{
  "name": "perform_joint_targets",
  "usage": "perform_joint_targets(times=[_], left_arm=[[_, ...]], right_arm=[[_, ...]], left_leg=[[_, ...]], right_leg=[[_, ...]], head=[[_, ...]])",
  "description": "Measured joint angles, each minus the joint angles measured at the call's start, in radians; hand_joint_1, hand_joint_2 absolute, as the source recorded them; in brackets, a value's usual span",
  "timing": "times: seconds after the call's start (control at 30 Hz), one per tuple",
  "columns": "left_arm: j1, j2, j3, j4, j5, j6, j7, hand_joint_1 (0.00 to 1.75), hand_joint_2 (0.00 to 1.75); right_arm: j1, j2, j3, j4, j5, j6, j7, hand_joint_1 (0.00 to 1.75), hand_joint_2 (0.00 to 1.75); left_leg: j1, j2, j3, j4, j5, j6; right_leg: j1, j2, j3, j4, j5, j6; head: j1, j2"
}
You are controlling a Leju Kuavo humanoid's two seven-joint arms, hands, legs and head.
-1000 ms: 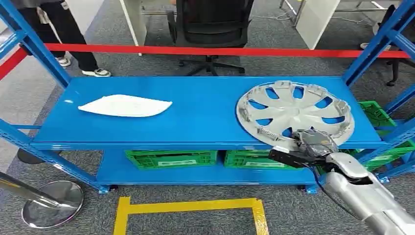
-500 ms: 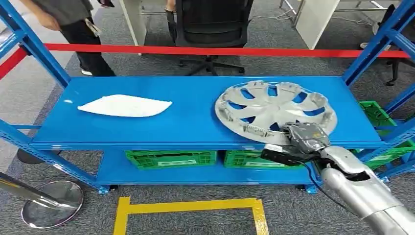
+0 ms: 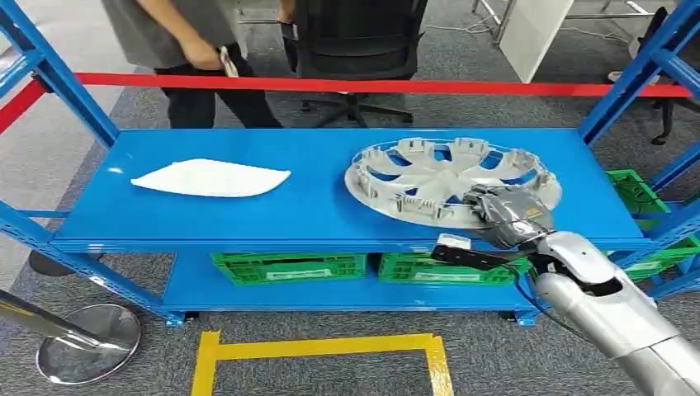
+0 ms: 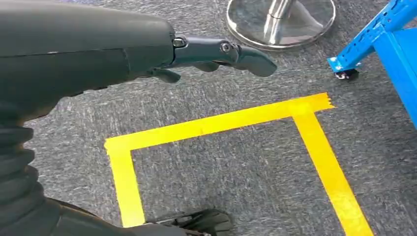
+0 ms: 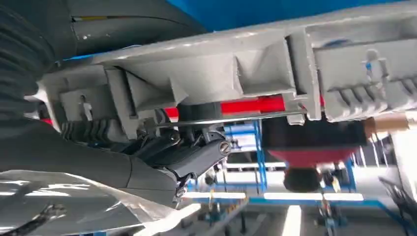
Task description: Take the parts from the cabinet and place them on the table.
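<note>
A silver wheel cover (image 3: 437,177) is tilted on the right half of the blue shelf (image 3: 330,214), its near rim raised off the surface. My right hand (image 3: 508,216) grips that near rim. In the right wrist view the cover's ribbed upper side runs across the picture, with my right hand's fingers (image 5: 187,157) over the edge. A flat white part (image 3: 210,177) lies on the left half of the shelf. My left hand (image 4: 216,51) hangs over the carpet with its fingers apart and nothing in it.
A person (image 3: 190,49) stands behind the red barrier tape (image 3: 371,85), next to a black office chair (image 3: 355,41). Green crates (image 3: 289,266) sit on the lower shelf. A chrome stanchion base (image 3: 87,342) and yellow floor tape (image 3: 322,346) lie before the rack.
My right hand has dragged the wheel cover to the left and tipped its near rim up. The person behind the tape has walked to the right.
</note>
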Motion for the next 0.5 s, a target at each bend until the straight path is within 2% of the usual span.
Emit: perform_joint_targets(times=[0.1, 0.27, 0.4, 0.5], left_arm=[[0.000, 0.000, 0.000, 0.000, -0.002, 0.000, 0.004, 0.00, 1.75], [0.002, 0.000, 0.000, 0.000, -0.013, 0.002, 0.012, 0.00, 1.75], [0.002, -0.001, 0.000, 0.000, -0.026, 0.007, 0.026, 0.00, 1.75], [0.003, -0.001, 0.000, 0.000, -0.032, 0.010, 0.033, 0.00, 1.75]], right_arm=[[-0.012, 0.000, 0.005, -0.025, 0.038, -0.042, 0.000, 1.75, 1.75], [-0.028, 0.005, 0.013, -0.076, 0.126, -0.196, 0.003, 1.75, 1.75], [-0.029, 0.025, 0.008, -0.106, 0.247, -0.313, 0.039, 1.75, 1.75], [-0.036, 0.043, -0.001, -0.114, 0.315, -0.369, 0.061, 1.75, 1.75]], left_leg=[[0.000, 0.000, 0.000, 0.000, 0.000, 0.000], [0.000, -0.001, 0.000, 0.000, 0.000, 0.000], [0.000, -0.001, -0.001, 0.000, 0.000, 0.000], [0.000, -0.001, -0.001, 0.000, 0.000, 0.000]], right_leg=[[0.000, 0.000, 0.000, 0.000, 0.000, 0.000], [0.000, -0.001, 0.000, 0.000, 0.000, 0.000], [0.000, -0.001, -0.001, 0.000, 0.000, 0.000], [0.000, -0.001, -0.001, 0.000, 0.000, 0.000]], head=[[0.000, 0.000], [0.000, 0.000], [0.000, 0.000], [0.000, 0.000]])
